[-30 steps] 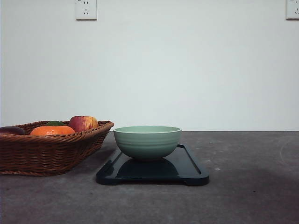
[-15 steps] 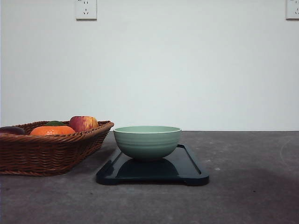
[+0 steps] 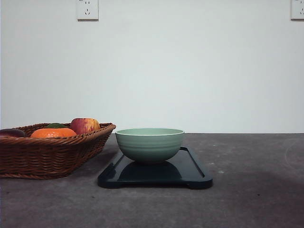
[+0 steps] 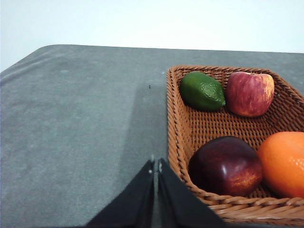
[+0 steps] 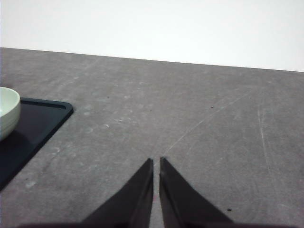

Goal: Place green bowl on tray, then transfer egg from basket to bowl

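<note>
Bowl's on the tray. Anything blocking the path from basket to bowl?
Nothing visible. The basket sits just left of the green bowl on the tray, with only bare table between, and the bowl's mouth is uncovered. No egg can be made out among the fruit in the basket.

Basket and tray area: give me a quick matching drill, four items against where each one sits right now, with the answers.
Items:
1. green bowl
2. lime
3. tray
4. left gripper

Places:
A. in the basket, beside the red apple
B. flat on the table, right of the basket
C. on the tray
D. over the table just outside the basket's rim, fingers together

Pairs: 1-C, 2-A, 3-B, 4-D
</note>
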Action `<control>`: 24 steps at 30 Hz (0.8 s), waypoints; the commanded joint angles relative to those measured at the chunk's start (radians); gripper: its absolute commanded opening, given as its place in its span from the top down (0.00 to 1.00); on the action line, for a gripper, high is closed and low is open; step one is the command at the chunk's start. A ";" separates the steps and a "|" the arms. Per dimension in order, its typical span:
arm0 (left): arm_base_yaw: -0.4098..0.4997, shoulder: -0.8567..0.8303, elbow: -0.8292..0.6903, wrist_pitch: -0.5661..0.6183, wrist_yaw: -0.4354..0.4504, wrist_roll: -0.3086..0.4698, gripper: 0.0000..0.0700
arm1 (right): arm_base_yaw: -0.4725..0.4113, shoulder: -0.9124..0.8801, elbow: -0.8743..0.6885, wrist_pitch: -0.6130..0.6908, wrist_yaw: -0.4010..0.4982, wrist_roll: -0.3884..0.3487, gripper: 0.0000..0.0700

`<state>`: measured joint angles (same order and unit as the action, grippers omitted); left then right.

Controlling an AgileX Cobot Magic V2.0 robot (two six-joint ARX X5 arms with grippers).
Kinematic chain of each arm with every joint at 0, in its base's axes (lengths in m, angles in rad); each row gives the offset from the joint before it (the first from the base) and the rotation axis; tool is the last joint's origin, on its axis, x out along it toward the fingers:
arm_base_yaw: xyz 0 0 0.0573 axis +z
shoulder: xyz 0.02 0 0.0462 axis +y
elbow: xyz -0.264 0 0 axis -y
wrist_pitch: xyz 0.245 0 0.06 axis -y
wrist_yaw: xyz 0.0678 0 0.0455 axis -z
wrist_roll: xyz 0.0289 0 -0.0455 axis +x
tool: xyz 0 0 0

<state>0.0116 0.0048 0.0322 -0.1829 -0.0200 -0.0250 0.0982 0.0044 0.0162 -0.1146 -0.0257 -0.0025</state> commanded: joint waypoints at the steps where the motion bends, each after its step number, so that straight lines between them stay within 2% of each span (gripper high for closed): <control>1: 0.000 -0.001 -0.018 -0.005 0.000 0.009 1.00 | 0.002 -0.001 -0.004 0.013 0.000 0.002 0.98; 24: 0.000 -0.001 -0.018 -0.005 0.000 0.009 1.00 | 0.002 -0.001 -0.004 0.013 0.000 0.002 0.98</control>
<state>0.0116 0.0048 0.0322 -0.1829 -0.0200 -0.0250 0.0982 0.0044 0.0162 -0.1146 -0.0257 -0.0025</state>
